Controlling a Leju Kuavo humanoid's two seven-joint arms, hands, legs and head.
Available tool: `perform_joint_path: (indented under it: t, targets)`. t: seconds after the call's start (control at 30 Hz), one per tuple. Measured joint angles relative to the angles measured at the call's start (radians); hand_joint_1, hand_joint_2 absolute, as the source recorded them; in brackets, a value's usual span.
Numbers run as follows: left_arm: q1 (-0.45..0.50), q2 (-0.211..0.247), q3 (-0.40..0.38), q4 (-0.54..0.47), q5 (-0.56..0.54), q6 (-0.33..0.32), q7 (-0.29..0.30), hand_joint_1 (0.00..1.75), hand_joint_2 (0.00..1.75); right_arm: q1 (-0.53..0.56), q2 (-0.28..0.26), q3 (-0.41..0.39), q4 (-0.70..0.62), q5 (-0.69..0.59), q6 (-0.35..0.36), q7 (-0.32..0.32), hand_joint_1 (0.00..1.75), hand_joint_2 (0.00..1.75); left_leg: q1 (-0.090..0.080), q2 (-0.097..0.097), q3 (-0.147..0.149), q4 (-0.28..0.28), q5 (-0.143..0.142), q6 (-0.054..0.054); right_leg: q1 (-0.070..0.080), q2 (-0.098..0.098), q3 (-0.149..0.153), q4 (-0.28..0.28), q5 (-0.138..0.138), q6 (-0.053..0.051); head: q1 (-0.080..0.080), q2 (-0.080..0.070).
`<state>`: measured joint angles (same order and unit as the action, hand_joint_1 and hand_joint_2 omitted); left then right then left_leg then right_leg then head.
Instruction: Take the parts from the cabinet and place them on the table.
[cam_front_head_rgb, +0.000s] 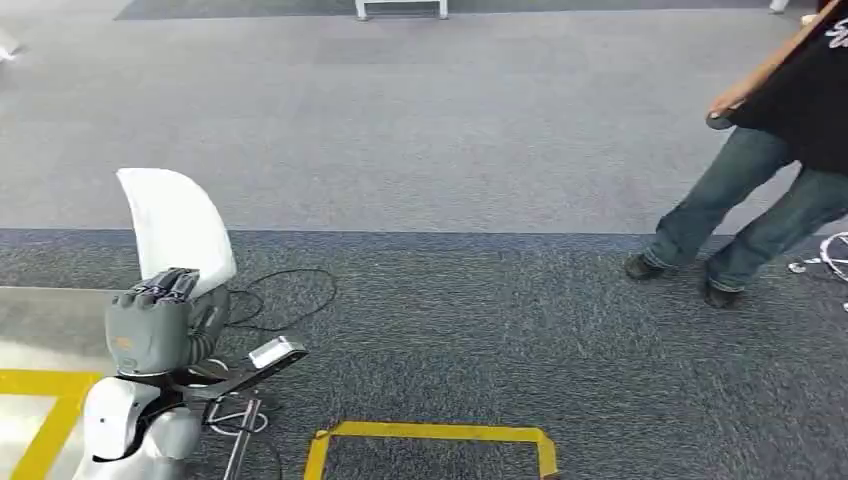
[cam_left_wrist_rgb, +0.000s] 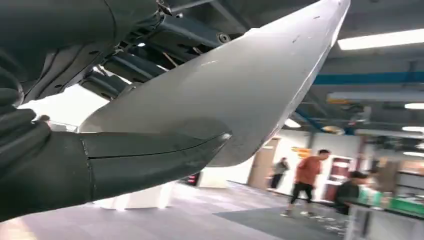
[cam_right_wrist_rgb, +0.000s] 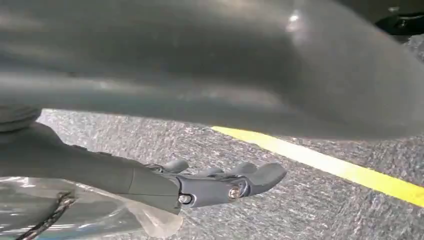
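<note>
In the head view my left hand (cam_front_head_rgb: 165, 320) is raised at the lower left and grips a white, curved, shell-like part (cam_front_head_rgb: 175, 225) that stands up above the fingers. The left wrist view shows the same white part (cam_left_wrist_rgb: 240, 85) close up, with my thick thumb (cam_left_wrist_rgb: 125, 155) pressed against its underside. My right hand (cam_right_wrist_rgb: 220, 182) hangs low over the grey carpet, its fingers stretched out and apart with nothing in them. A bit of clear plastic (cam_right_wrist_rgb: 100, 215) lies under that wrist.
A person in jeans (cam_front_head_rgb: 740, 210) stands at the right on the carpet. A black cable (cam_front_head_rgb: 290, 295) loops on the floor beside my left hand. Yellow tape (cam_front_head_rgb: 430, 435) marks a rectangle near my feet, and a yellow line (cam_right_wrist_rgb: 325, 160) runs below my right hand.
</note>
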<state>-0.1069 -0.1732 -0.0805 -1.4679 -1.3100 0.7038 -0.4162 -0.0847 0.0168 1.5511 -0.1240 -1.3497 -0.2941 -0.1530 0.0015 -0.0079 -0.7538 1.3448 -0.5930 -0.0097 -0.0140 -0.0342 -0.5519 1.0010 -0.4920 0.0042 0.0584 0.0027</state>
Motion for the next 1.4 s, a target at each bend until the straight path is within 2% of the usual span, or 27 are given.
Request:
perform_joint_path:
  t: [0.03, 0.1, 0.13, 0.17, 0.3, 0.33, 0.37, 0.4, 0.47, 0.5, 0.53, 0.6, 0.63, 0.67, 0.7, 0.8, 0.83, 0.9, 0.97, 1.0, 1.03, 1.07, 1.13, 1.17, 1.2, 1.37, 1.4]
  targets:
    - [0.000, 0.001, 0.000, 0.003, 0.000, 0.000, 0.000, 1.75, 1.75, 0.000, 0.000, 0.000, 0.000, 0.000, 0.000, 0.000, 0.00, 0.00, 0.000, 0.001, 0.011, -0.023, 0.026, 0.002, 0.002, -0.015, 0.002, 0.000, -0.002, 0.000, 0.000, 0.000]
    - [0.000, 0.000, 0.000, 0.004, 0.000, 0.000, 0.000, 1.75, 1.75, -0.002, 0.000, 0.000, 0.000, 0.000, 0.000, -0.001, 0.00, 0.00, -0.004, 0.015, 0.091, -0.181, 0.116, 0.015, 0.006, -0.040, 0.012, 0.000, -0.008, 0.001, 0.000, 0.000]
    - [-0.002, 0.000, 0.000, 0.004, 0.000, 0.000, 0.000, 1.75, 1.75, -0.003, 0.000, 0.000, 0.000, 0.000, 0.000, -0.002, 0.00, 0.00, -0.013, 0.052, 0.139, -0.270, 0.154, 0.029, 0.009, -0.050, 0.018, -0.001, -0.012, 0.001, 0.000, 0.000]
    - [-0.006, 0.000, 0.000, 0.004, 0.000, 0.000, -0.001, 1.75, 1.75, -0.003, 0.001, 0.000, 0.000, 0.000, 0.000, -0.003, 0.00, 0.00, -0.026, 0.103, 0.163, -0.312, 0.139, 0.038, 0.014, -0.063, 0.022, -0.001, -0.016, 0.004, 0.001, 0.000]
    - [-0.011, 0.000, 0.000, 0.005, -0.004, 0.000, -0.004, 1.75, 1.75, -0.005, 0.001, 0.000, 0.000, 0.003, 0.000, -0.011, 0.00, 0.00, -0.029, 0.056, 0.160, -0.338, 0.142, 0.051, 0.020, -0.119, 0.028, -0.004, -0.022, 0.020, 0.000, 0.000]
    - [-0.010, 0.000, 0.000, 0.005, -0.006, 0.000, -0.005, 1.75, 1.75, -0.007, 0.001, 0.000, 0.000, 0.003, -0.001, -0.013, 0.00, 0.00, -0.016, 0.044, 0.170, -0.352, 0.151, 0.054, 0.015, -0.102, 0.018, -0.001, -0.032, 0.026, 0.000, 0.000]
    - [-0.013, 0.000, 0.001, 0.005, -0.008, 0.002, -0.006, 1.75, 1.75, -0.010, 0.000, 0.000, 0.000, 0.005, -0.001, -0.016, 0.00, 0.00, -0.014, 0.033, 0.172, -0.355, 0.153, 0.057, 0.012, -0.026, 0.009, 0.031, -0.050, 0.032, 0.003, 0.000]
    - [-0.017, -0.002, 0.000, 0.005, -0.008, 0.001, -0.006, 1.75, 1.75, -0.010, 0.000, 0.000, 0.000, 0.005, -0.001, -0.016, 0.00, 0.00, -0.011, 0.021, 0.170, -0.355, 0.154, 0.059, 0.010, 0.013, -0.021, 0.097, -0.084, 0.034, 0.006, 0.000]
    - [-0.016, -0.006, 0.000, 0.005, -0.008, 0.001, -0.007, 1.75, 1.75, -0.005, 0.000, 0.000, 0.000, 0.006, -0.002, -0.016, 0.00, 0.00, -0.011, -0.006, 0.170, -0.354, 0.153, 0.061, 0.007, 0.034, -0.111, 0.270, -0.152, 0.043, 0.010, 0.000]
    - [-0.015, -0.006, 0.000, 0.007, -0.008, 0.000, -0.007, 1.75, 1.75, -0.002, 0.000, 0.000, 0.000, 0.006, -0.001, -0.016, 0.00, 0.00, -0.011, -0.021, 0.170, -0.354, 0.153, 0.061, 0.005, 0.033, -0.142, 0.320, -0.158, 0.046, 0.010, 0.000]
    - [-0.014, -0.006, 0.000, 0.009, -0.008, 0.000, -0.007, 1.75, 1.75, 0.001, 0.000, 0.000, 0.000, 0.006, -0.002, -0.016, 0.00, 0.00, -0.011, -0.035, 0.172, -0.353, 0.152, 0.060, 0.002, 0.033, -0.148, 0.315, -0.136, 0.048, 0.009, 0.000]
    - [-0.014, -0.006, 0.000, 0.011, -0.008, 0.000, -0.008, 1.75, 1.75, 0.000, 0.000, 0.000, 0.000, 0.006, -0.002, -0.016, 0.00, 0.00, -0.006, -0.066, 0.175, -0.350, 0.151, 0.056, -0.004, 0.038, -0.095, 0.179, -0.040, 0.053, 0.010, 0.000]
    - [-0.015, -0.006, 0.000, 0.011, -0.008, 0.000, -0.008, 1.75, 1.75, -0.001, 0.000, 0.000, 0.000, 0.006, -0.002, -0.016, 0.00, 0.00, -0.002, -0.080, 0.176, -0.345, 0.147, 0.049, -0.009, 0.057, -0.050, 0.077, 0.012, 0.057, 0.010, 0.000]
    - [-0.015, -0.006, 0.001, 0.011, -0.008, 0.000, -0.008, 1.75, 1.75, -0.001, 0.000, 0.000, 0.000, 0.006, -0.002, -0.016, 0.00, 0.00, 0.000, -0.090, 0.171, -0.337, 0.142, 0.042, -0.018, 0.118, -0.026, 0.027, 0.010, 0.063, 0.011, 0.000]
    - [-0.018, -0.006, 0.000, 0.011, -0.008, 0.000, -0.008, 1.75, 1.75, -0.001, 0.000, 0.000, 0.000, 0.006, -0.002, -0.016, 0.00, 0.00, -0.003, -0.104, 0.157, -0.320, 0.140, 0.035, -0.024, 0.149, -0.009, 0.002, -0.001, 0.057, 0.010, 0.000]
    - [-0.015, -0.006, 0.000, 0.013, -0.013, 0.000, -0.008, 1.75, 1.75, 0.000, 0.000, 0.000, 0.000, 0.010, 0.000, -0.012, 0.00, 0.00, 0.005, -0.141, 0.145, -0.327, 0.152, 0.016, -0.015, 0.112, -0.016, 0.018, -0.001, 0.040, 0.010, 0.000]
    - [-0.016, -0.006, 0.000, 0.013, -0.013, 0.000, -0.008, 1.75, 1.75, 0.000, 0.000, 0.000, 0.000, 0.013, 0.001, -0.013, 0.00, 0.00, 0.005, -0.151, 0.143, -0.325, 0.149, 0.013, -0.024, 0.097, -0.013, 0.010, 0.001, 0.032, 0.009, 0.000]
    - [-0.021, -0.005, 0.000, 0.013, -0.017, 0.000, -0.008, 1.75, 1.75, -0.001, 0.000, 0.000, 0.000, 0.016, 0.000, -0.015, 0.00, 0.00, 0.000, -0.041, 0.106, -0.244, 0.098, 0.003, -0.017, 0.067, -0.004, 0.008, -0.002, 0.017, -0.002, 0.000]
    - [-0.022, -0.005, 0.000, 0.013, -0.017, 0.000, -0.007, 1.75, 1.75, 0.002, 0.000, 0.000, 0.000, 0.016, 0.001, -0.016, 0.00, 0.00, 0.002, -0.005, 0.029, -0.083, 0.030, -0.003, -0.010, 0.033, -0.002, 0.008, -0.006, 0.010, -0.001, 0.000]
    - [-0.020, -0.004, 0.000, 0.014, -0.018, 0.000, -0.005, 1.75, 1.75, 0.003, 0.000, 0.000, 0.000, 0.016, 0.001, -0.016, 0.00, 0.00, 0.003, -0.002, -0.001, -0.025, 0.015, -0.004, -0.009, 0.016, -0.002, 0.008, -0.008, 0.010, -0.002, 0.000]
    - [-0.019, -0.003, 0.000, 0.016, -0.018, 0.000, -0.004, 1.75, 1.75, 0.002, 0.000, 0.001, 0.000, 0.015, 0.001, -0.016, 0.00, 0.00, 0.004, -0.001, -0.006, -0.018, 0.025, -0.003, -0.007, 0.001, -0.001, 0.009, -0.010, 0.009, -0.002, 0.000]
    - [-0.019, -0.002, 0.000, 0.016, -0.018, 0.000, -0.002, 1.75, 1.75, 0.001, 0.000, 0.001, 0.000, 0.014, 0.001, -0.016, 0.00, 0.00, 0.004, 0.001, 0.010, -0.049, 0.052, -0.001, -0.006, -0.012, 0.001, 0.009, -0.011, 0.009, -0.002, 0.000]
    - [-0.020, -0.001, 0.000, 0.016, -0.018, 0.000, -0.001, 1.75, 1.75, -0.002, 0.000, 0.001, 0.000, 0.014, 0.001, -0.017, 0.00, 0.00, -0.001, 0.022, 0.101, -0.221, 0.144, 0.012, -0.003, -0.038, 0.012, 0.008, -0.018, 0.011, -0.002, 0.000]
    - [-0.022, -0.001, 0.000, 0.016, -0.018, 0.000, 0.000, 1.75, 1.75, -0.002, 0.000, 0.000, 0.000, 0.014, 0.001, -0.018, 0.00, 0.00, -0.010, 0.068, 0.142, -0.301, 0.158, 0.023, -0.002, -0.049, 0.018, 0.007, -0.022, 0.013, -0.001, 0.000]
    - [-0.024, 0.000, 0.000, 0.016, -0.018, 0.000, 0.001, 1.75, 1.75, -0.003, 0.001, 0.001, 0.000, 0.014, 0.001, -0.018, 0.00, 0.00, -0.026, 0.112, 0.153, -0.314, 0.139, 0.031, 0.005, -0.059, 0.018, 0.008, -0.025, 0.018, 0.000, 0.000]
    - [-0.028, 0.000, 0.000, 0.016, -0.018, 0.000, 0.001, 1.75, 1.75, -0.002, 0.001, 0.001, 0.000, 0.013, 0.001, -0.019, 0.00, 0.00, -0.027, 0.098, 0.148, -0.320, 0.140, 0.034, 0.006, -0.075, 0.017, 0.006, -0.026, 0.023, -0.002, 0.000]
    - [-0.025, 0.003, 0.001, 0.016, -0.018, 0.000, 0.003, 1.75, 1.75, -0.004, 0.001, 0.001, 0.000, 0.013, 0.002, -0.019, 0.00, 0.00, -0.027, 0.063, 0.147, -0.330, 0.142, 0.042, 0.008, -0.110, 0.031, -0.002, -0.031, 0.032, -0.003, 0.000]
